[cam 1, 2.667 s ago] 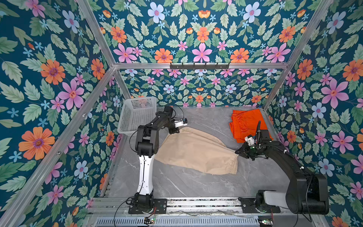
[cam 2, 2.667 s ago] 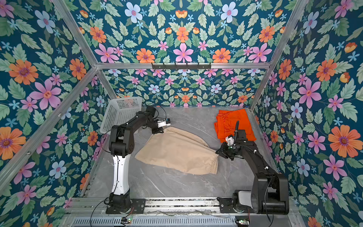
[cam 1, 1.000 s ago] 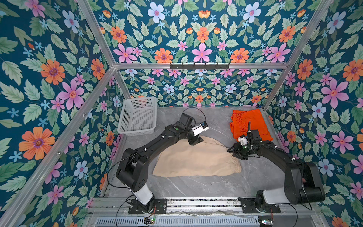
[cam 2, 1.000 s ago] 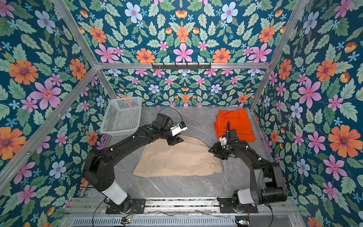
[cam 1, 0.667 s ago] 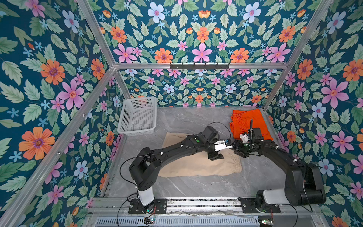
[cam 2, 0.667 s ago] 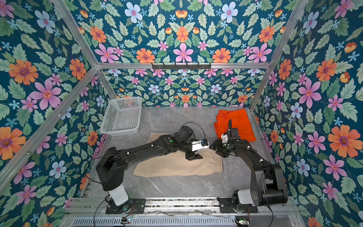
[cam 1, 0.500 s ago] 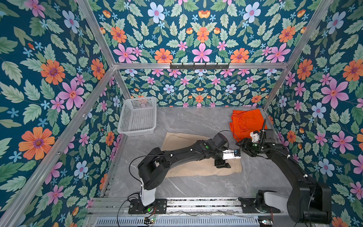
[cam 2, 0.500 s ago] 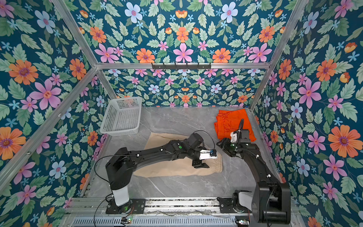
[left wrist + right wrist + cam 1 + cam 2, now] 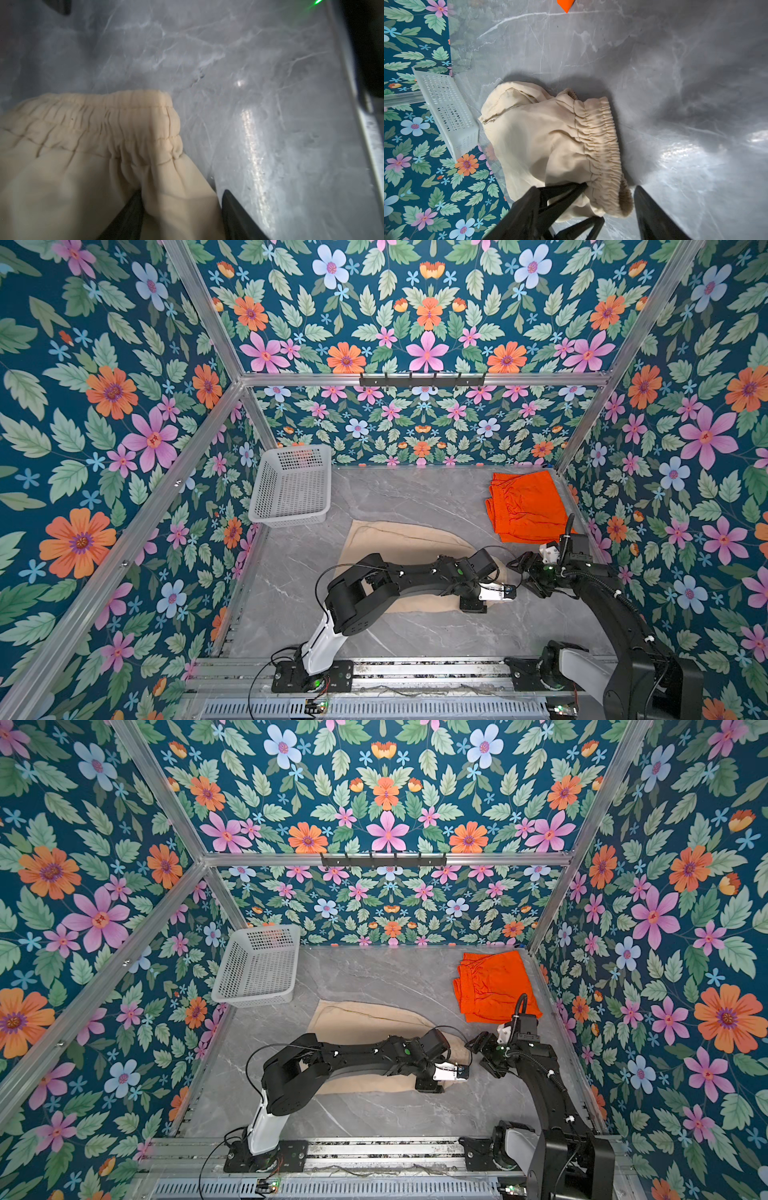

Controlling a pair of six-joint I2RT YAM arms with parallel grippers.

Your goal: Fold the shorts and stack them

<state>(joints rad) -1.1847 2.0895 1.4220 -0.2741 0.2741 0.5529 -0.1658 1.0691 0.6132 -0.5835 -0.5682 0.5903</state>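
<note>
The white plastic basket (image 9: 286, 485) with little holes sits in the back left corner, tight against the flower walls. Its front edge is just beside the beige shorts (image 9: 399, 539).

The gray, shiny table (image 9: 415, 493) has marble lines. It is bare between the basket and the orange shorts, and bare in front of the beige shorts up to the metal rail.

The beige shorts lie in the middle of the table. The cloth is soft and a bit wrinkled. Their long way runs left to right, and the bunched stretchy waistband (image 9: 600, 145) points to the right. The left arm lies across them.

The left gripper (image 9: 182, 193) is at the front corner of the waistband. Its black fingers stand apart with a hump of beige cloth between them. I cannot tell if they squeeze it.

The right gripper (image 9: 525, 574) is at the far corner of the waistband. Its fingers are spread wide, with nothing between them, above the table.

The orange shorts (image 9: 525, 506) lie folded in the back right corner, close to the wall. The cloth is thin and bright.
</note>
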